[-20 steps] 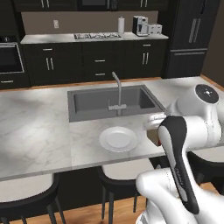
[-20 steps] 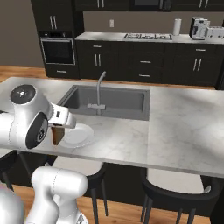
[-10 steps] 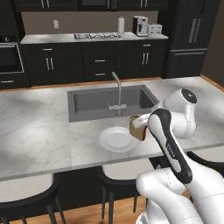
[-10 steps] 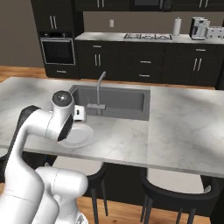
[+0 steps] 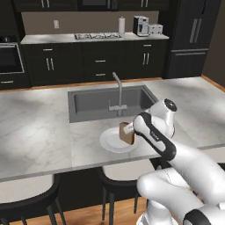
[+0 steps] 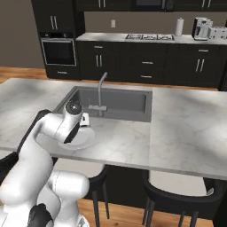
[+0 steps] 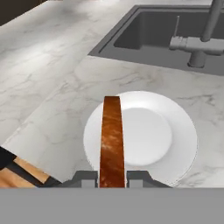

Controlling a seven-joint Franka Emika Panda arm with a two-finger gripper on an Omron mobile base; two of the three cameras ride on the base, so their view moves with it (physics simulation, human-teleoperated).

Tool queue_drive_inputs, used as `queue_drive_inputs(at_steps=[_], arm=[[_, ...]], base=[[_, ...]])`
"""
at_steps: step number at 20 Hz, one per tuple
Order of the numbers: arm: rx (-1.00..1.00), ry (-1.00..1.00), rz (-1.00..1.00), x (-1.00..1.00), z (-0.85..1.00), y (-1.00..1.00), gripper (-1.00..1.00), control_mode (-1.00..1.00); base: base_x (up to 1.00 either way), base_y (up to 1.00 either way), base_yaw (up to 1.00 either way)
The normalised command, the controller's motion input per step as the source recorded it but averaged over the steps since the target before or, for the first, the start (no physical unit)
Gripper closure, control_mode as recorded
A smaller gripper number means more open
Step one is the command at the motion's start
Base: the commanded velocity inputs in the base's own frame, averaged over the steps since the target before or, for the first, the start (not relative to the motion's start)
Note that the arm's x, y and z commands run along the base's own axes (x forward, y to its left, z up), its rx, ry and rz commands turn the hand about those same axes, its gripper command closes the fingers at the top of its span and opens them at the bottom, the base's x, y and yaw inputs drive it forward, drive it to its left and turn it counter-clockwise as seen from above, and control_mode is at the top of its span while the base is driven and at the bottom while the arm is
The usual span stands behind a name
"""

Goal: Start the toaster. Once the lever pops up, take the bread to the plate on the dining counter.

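The bread (image 5: 126, 133), a tan slice with a dark brown crust, stands on edge just over the white plate (image 5: 110, 141). My gripper (image 7: 112, 177) is shut on the bread (image 7: 112, 140), whose crust edge runs up the middle of the hand view over the plate (image 7: 175, 135). The plate (image 6: 84, 138) lies on the dining counter (image 5: 39, 132) just in front of the sink, with my arm over it. The toaster (image 5: 155, 29) sits far back on the rear worktop, and from the right side the toaster (image 6: 219, 32) shows at the far right.
The inset sink (image 5: 99, 102) and its faucet (image 5: 117, 90) lie just behind the plate. Dark stools (image 5: 118, 184) stand under the counter's near edge. A coffee machine (image 5: 140, 25) and paper towel roll (image 5: 121, 25) stand on the rear worktop beside the stove.
My arm has swung the bread from beside the plate to low over it. The gripper stays shut on the slice.
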Motion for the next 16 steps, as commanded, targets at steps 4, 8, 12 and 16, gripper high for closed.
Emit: queue_drive_inputs(at_steps=[4, 8, 12, 16], arm=[[0.0, 0.1, 0.01, 0.53, -0.51, 0.32, 1.0, -1.0], [0.0, 0.08, 0.0, 0.46, -0.38, 0.24, 1.0, -1.0], [0.0, 0.01, 0.0, 0.4, -0.21, 0.06, 1.0, -1.0], [0.0, -0.02, 0.0, 0.23, -0.04, 0.0, 1.0, -1.0]], base=[[0.0, 0.0, 0.0], [0.0, 0.0, 0.0], [0.0, 0.0, 0.0], [0.0, 0.0, 0.0]])
